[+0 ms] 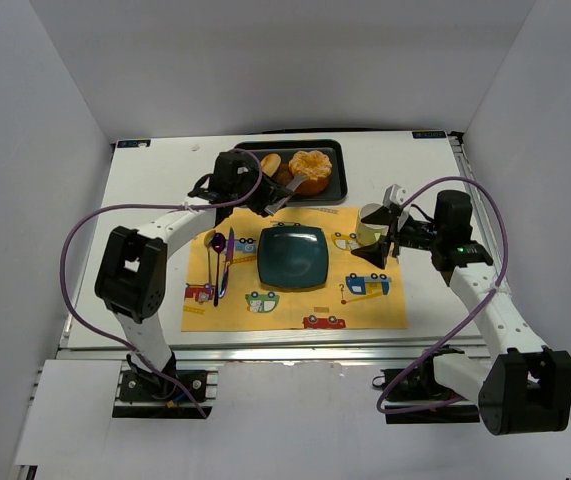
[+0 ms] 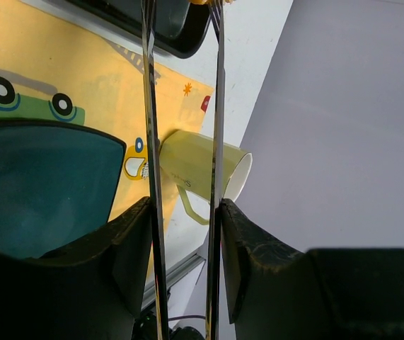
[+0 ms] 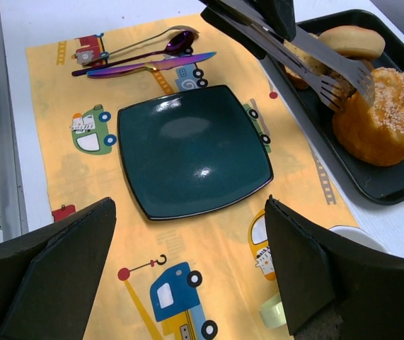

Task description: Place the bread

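The bread (image 1: 311,170) is a large orange-golden bun with a ridged top, lying in the black tray (image 1: 335,150) at the back. It also shows in the right wrist view (image 3: 385,117). My left gripper (image 1: 250,188) (image 2: 185,212) holds metal tongs (image 2: 218,127), squeezing both arms. The tong tips (image 3: 354,79) are at the bread's near-left side and seem to touch it. The teal plate (image 1: 293,256) (image 3: 194,149) lies bare on the yellow mat (image 1: 365,305). My right gripper (image 1: 377,250) (image 3: 187,212) is open and empty, above the mat right of the plate.
A smaller pale bun (image 1: 270,165) (image 3: 350,41) and a dark brown piece (image 1: 285,176) lie in the tray left of the bread. A pale green mug (image 1: 372,224) (image 2: 202,170) stands by my right gripper. A purple spoon and knife (image 1: 221,258) lie left of the plate.
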### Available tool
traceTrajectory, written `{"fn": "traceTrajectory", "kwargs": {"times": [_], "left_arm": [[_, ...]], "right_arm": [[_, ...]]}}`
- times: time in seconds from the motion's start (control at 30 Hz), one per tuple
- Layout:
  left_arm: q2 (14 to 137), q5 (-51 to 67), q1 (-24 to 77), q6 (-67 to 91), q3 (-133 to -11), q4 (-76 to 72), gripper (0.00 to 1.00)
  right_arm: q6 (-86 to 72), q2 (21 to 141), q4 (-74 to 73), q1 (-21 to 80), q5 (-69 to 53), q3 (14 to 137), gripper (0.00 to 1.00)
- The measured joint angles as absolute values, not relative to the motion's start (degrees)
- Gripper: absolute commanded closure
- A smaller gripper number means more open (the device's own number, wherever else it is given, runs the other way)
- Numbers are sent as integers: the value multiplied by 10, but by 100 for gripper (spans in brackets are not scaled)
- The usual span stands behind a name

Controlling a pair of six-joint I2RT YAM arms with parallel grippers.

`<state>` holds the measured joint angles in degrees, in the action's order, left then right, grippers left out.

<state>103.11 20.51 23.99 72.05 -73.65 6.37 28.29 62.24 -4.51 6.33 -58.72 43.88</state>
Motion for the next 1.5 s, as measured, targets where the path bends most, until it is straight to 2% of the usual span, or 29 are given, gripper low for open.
{"fn": "traceTrajectory", "kwargs": {"times": [0.33, 0.77, 0.9, 1.0, 1.17, 1.3, 1.5], "left_arm": [[1046, 205, 240, 727, -753, 57, 49], [1047, 205, 240, 735, -750, 44, 59], [1049, 205, 240, 736, -745, 40, 64], [1055, 206, 240, 736, -745, 34, 71], [1066, 212, 240, 738, -745, 22, 90], [1066, 217, 240, 733, -745, 17, 99], [1059, 220, 240, 715, -745, 15, 100]], "right_arm": [[285, 621, -45, 63, -587, 432, 11], [283, 618, -45, 61, -590, 432, 11], [280, 618, -45, 61, -591, 432, 11], [278, 618, -45, 61, -592, 432, 11], [276, 618, -45, 61, -593, 432, 11], [276, 617, -45, 61, -593, 432, 11], [276, 615, -45, 61, -594, 432, 11]]}}
